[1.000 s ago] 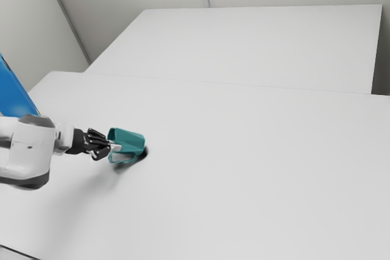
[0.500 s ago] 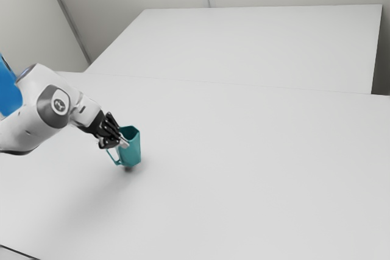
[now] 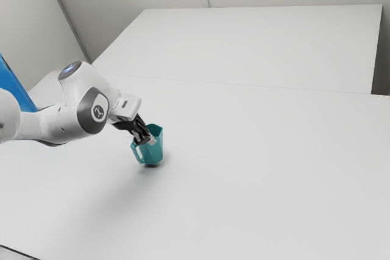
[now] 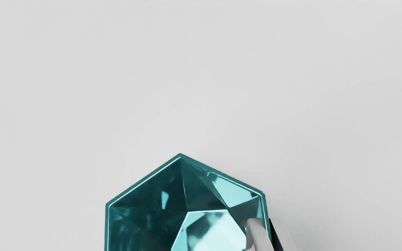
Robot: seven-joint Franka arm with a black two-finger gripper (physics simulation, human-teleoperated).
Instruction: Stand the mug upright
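Yeah, the gripper (image 3: 150, 141) is nearly closed, pinching the mug (image 3: 156, 151) by one wall, mouth roughly 12 o'clock, base 6, contact with the table (image 3: 274, 168) unclear.

From here, the table (image 3: 244, 181) is beneath the mug (image 3: 156, 154), contact unclear. The gripper (image 3: 150, 141) straddles the mug's wall, one finger inside, one outside. The arm (image 3: 79, 98) is to the exterior view's left of the mug.

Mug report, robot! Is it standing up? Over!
Gripper shut on mug, pinching its wall. Mug's mouth up, looks roughly upright; can't tell whether its base touches down. No obstacle spotted. Over.
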